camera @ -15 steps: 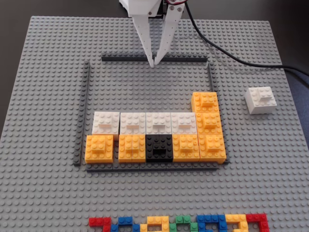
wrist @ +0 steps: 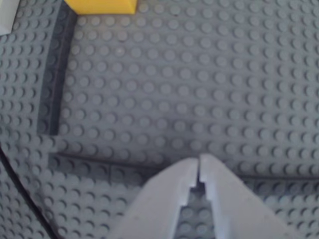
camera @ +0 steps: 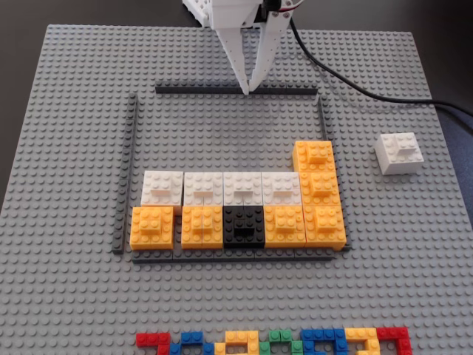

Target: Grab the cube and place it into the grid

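in the fixed view the white claw (camera: 248, 91) hangs over the far bar of the grid (camera: 236, 90), its two fingers drawn together to a point with nothing between them; the wrist view shows the same claw (wrist: 199, 170) clenched and empty, its tips meeting just above that thin dark bar. the cube (camera: 400, 153) sits on the grey baseplate (camera: 74, 296) outside the grid, to the right of the right-hand bar in the fixed view, well apart from the claw. inside the grid, four white blocks (camera: 222, 188) stand in a row, with orange blocks (camera: 152, 227) and one black block (camera: 243, 225) in the row nearer the camera and more orange blocks stacked up the right side. a row of multicoloured bricks (camera: 273, 342) lies along the near edge, and a black cable (camera: 369, 92) trails off to the right.
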`<action>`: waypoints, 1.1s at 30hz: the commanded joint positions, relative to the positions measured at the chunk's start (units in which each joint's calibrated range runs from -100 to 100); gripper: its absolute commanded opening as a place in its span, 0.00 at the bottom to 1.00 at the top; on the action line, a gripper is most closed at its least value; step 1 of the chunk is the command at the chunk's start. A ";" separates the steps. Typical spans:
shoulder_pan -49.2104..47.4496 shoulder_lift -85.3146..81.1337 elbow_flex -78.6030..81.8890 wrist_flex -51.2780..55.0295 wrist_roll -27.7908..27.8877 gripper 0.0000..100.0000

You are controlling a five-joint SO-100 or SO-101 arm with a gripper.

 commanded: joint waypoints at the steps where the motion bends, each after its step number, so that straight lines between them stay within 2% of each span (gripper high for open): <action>1: -0.22 -2.12 0.53 0.07 0.10 0.00; 33: -2.06 -2.12 -3.28 -0.86 -0.24 0.00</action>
